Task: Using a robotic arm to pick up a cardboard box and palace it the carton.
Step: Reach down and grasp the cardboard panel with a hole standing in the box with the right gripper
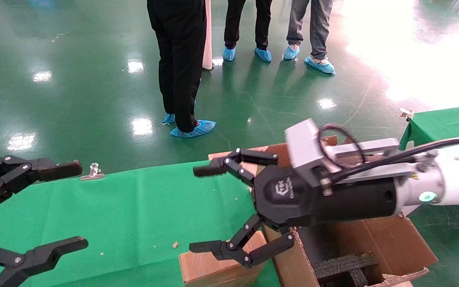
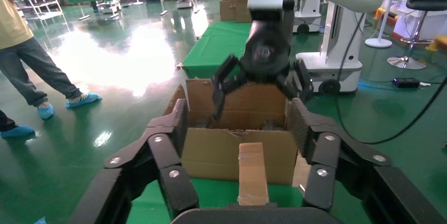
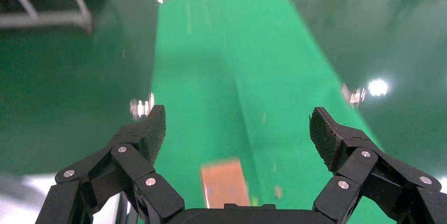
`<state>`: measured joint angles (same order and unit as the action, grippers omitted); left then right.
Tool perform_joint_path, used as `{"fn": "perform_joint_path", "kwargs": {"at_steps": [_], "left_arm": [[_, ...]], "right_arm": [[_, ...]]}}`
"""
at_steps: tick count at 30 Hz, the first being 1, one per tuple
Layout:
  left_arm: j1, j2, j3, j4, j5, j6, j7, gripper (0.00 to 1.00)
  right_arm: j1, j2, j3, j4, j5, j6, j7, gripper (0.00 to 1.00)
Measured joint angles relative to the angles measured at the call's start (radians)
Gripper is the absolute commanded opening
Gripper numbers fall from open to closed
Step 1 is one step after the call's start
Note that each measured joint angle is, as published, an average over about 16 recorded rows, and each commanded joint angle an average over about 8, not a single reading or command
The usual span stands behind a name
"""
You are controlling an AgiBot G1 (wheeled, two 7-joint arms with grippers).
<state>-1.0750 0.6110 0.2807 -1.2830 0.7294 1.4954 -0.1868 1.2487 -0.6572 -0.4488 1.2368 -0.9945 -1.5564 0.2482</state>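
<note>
Three bystanders (image 1: 181, 63), carton (image 1: 393, 243), cardboard box (image 1: 213, 267)

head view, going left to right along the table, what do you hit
left gripper, open at the table's left end → metal clip on the green cloth's far edge → right gripper, open → small cardboard box → big carton with black foam inside

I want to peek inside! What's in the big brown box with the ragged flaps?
Inside the carton, black foam blocks show near its front. The right gripper, open and empty, hangs above and hides much of the inside. The small cardboard box sits outside on the green table.
</note>
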Motion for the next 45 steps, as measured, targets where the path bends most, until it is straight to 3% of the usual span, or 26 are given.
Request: {"fn": "perform_joint_path", "kwargs": {"at_steps": [16, 39, 40, 45], "left_arm": [[0.0, 0.0, 0.001, 0.0, -0.001, 0.0, 0.0, 0.0], [-0.001, -0.001, 0.002, 0.0, -0.002, -0.001, 0.001, 0.0], [-0.001, -0.001, 0.003, 0.0, -0.002, -0.001, 0.001, 0.04], [-0.001, -0.001, 0.003, 0.0, -0.002, -0.001, 0.001, 0.67]], "right_arm": [[0.227, -0.117, -0.286, -0.068, -0.287, -0.03, 0.007, 1.0], [0.451, -0.273, -0.666, -0.177, -0.414, -0.022, -0.072, 1.0], [0.458, -0.279, -0.678, -0.181, -0.419, -0.021, -0.077, 1.0], [0.483, -0.307, -0.724, -0.204, -0.434, -0.016, -0.101, 1.0]]}}
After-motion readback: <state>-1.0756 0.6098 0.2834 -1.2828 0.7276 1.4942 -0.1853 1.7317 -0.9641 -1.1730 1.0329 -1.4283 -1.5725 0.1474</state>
